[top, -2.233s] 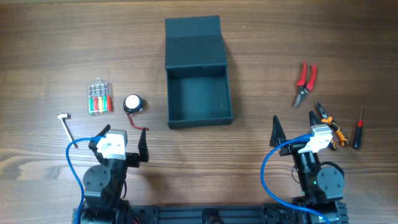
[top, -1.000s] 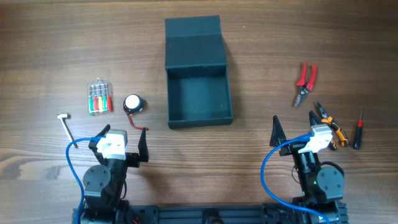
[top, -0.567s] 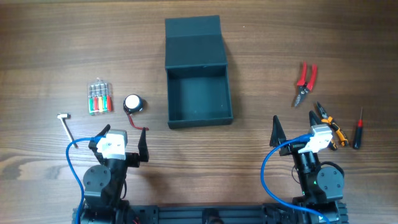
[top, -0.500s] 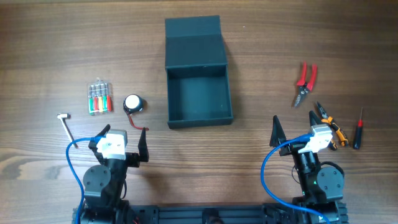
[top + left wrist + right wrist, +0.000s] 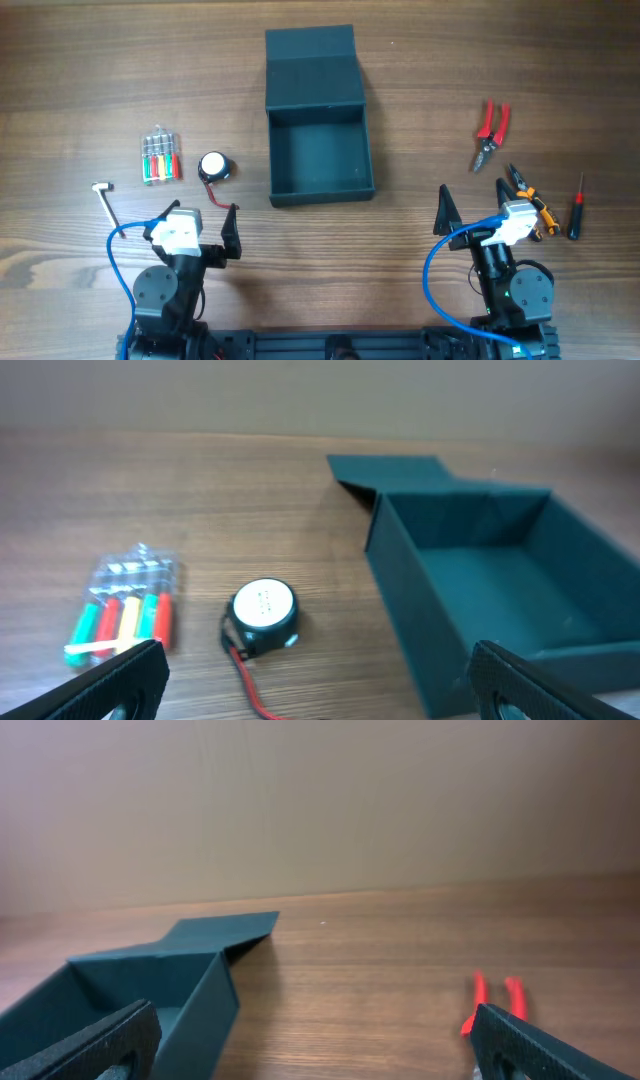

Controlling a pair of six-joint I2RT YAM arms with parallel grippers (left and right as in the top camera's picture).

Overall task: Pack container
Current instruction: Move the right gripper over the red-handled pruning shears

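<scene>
The container [image 5: 321, 194] sat in the middle of the desk, closer to the far edge. Its lid [image 5: 310, 66] lay open and flat, pointing at the far edge. Nothing was inside it.

Almost nothing had just changed. Both arms only wiggled a tiny bit near the front edge, and not one thing on the desk had moved. So the packing had not really begun, and every thing was yet to go in the box.

The left gripper [image 5: 318, 680] was wide open and held nothing. The right gripper [image 5: 315, 1040] was wide open and held nothing too.

Toward the left edge lay a pack of coloured screwdrivers [image 5: 160, 156], a round black and white part [image 5: 214, 167] with a red wire, and a little white-tipped tool [image 5: 104, 196]. Toward the right edge lay red pliers [image 5: 490, 130], orange and black pliers [image 5: 528, 200] and a red-handled screwdriver [image 5: 577, 208]. All of them lay in the same spots as in the earlier picture, well apart from the box.
</scene>
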